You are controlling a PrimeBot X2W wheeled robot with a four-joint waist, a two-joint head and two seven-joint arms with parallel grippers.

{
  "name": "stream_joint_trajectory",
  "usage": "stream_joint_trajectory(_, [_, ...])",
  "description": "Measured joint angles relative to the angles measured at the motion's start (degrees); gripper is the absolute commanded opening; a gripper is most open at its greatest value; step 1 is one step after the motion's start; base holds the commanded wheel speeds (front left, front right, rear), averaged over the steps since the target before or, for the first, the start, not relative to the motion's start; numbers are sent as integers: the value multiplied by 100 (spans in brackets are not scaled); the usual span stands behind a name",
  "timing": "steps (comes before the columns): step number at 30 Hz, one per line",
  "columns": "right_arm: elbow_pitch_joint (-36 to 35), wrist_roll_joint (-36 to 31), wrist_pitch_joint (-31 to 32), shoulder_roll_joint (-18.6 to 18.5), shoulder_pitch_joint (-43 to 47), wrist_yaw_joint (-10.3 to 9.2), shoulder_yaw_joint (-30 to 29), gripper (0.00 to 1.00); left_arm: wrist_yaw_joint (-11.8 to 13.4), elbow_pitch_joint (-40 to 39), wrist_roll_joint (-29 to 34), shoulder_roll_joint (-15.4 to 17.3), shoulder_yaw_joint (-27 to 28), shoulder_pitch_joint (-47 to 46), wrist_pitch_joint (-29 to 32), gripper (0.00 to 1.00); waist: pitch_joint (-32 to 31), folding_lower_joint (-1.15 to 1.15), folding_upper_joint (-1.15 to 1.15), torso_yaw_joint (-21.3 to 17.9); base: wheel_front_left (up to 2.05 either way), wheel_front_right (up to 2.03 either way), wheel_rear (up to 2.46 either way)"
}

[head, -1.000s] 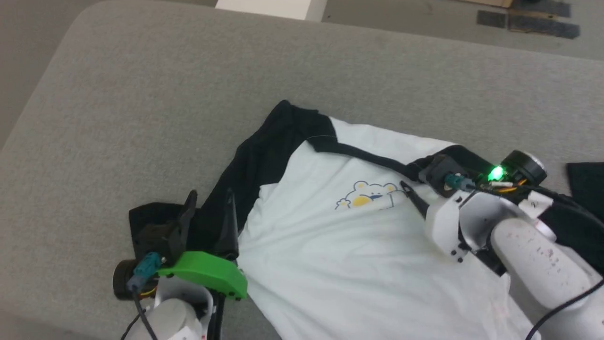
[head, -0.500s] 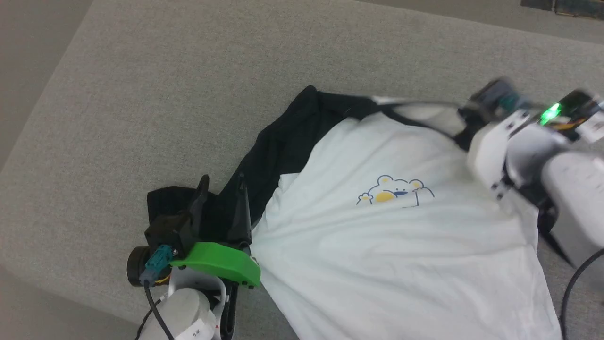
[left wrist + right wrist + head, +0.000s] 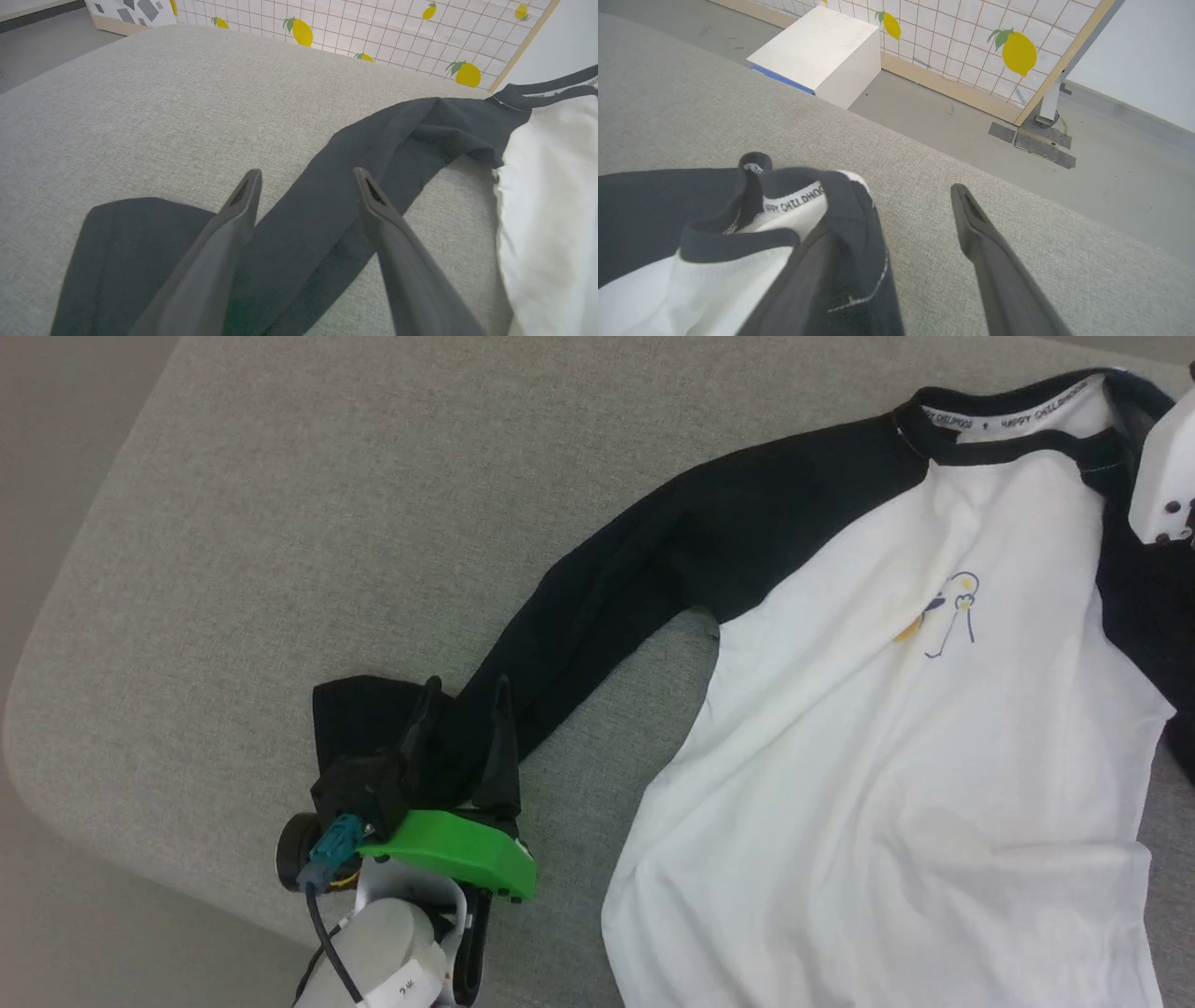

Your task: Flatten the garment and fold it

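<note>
Your black-sleeved white cloth T-shirt [image 3: 887, 756] now lies far flatter on the grey fabric table [image 3: 280, 523], nearly fold-ready. Left gripper [image 3: 467, 683] and right gripper [image 3: 892, 210] fingers are released, with the collar [image 3: 784, 205] apparently draped on one.

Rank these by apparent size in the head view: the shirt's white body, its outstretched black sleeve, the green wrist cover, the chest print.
1. garment's white body
2. black sleeve
3. green wrist cover, though it sits nearer the camera
4. chest print

The left gripper [image 3: 467, 686] has two dark tapered fingers [image 3: 376, 210]. Behind jaws: black housing [image 3: 359, 789], green cover [image 3: 448, 849], teal plug [image 3: 336, 840] on black cable [image 3: 320, 933], grey forearm [image 3: 373, 947], white label [image 3: 403, 992]. The right shell [image 3: 1167, 457] is white, with dark screws [image 3: 1163, 535].
</note>
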Motion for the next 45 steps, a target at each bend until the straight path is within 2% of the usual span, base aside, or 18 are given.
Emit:
stream_joint_trajectory(6, [103,-168,-392,177,93,0,-960,100,-75,113,107,-4,154,5,0,100,-58,0,0,-80,0,0,0])
stream_joint_trajectory(9, [-82,-135,-517,360,448,-1,-1192,100,-94,145,147,54,200,32,0,100,-156,0,0,-187,0,0,0])
stream_joint_trajectory(15, [-659,321,9,782,1613,-1,-1251,100,-92,151,159,277,244,160,62,100,-449,0,0,-563,0,0,0])
stream_joint_trajectory(19, [-1530,483,3,890,2403,-1,-1210,100,-71,54,198,382,269,213,156,100,-684,0,0,-878,0,0,0])
stream_joint_trajectory(24, [-2741,402,-688,1131,3314,-1,-1174,100,-22,-47,259,485,266,302,268,100,-943,0,0,-1223,0,0,0])
stream_joint_trajectory(33, [-3930,-116,-1668,2020,4804,-1,-1437,100,53,-60,394,749,168,286,668,100,-1187,-1,0,-1774,0,0,0])
stream_joint_trajectory(35, [-4081,-152,-1780,2113,5010,-1,-1443,100,-25,-45,392,802,165,136,784,100,-1206,-1,0,-1868,0,0,0])
stream_joint_trajectory(38, [-4232,-158,-1839,2178,5187,-1,-1361,100,-307,12,365,975,121,-305,1113,100,-1203,0,0,-2007,0,0,0])
stream_joint_trajectory(44, [-4393,-109,-1903,2199,5113,-1,-1112,100,-1278,398,227,1540,-37,-1808,2263,100,-975,-1,0,-2299,0,0,0])
stream_joint_trajectory(45, [-4400,-73,-1930,2201,5065,-1,-1079,100,-1376,483,178,1594,-52,-2028,2452,100,-922,-1,0,-2340,0,0,0])
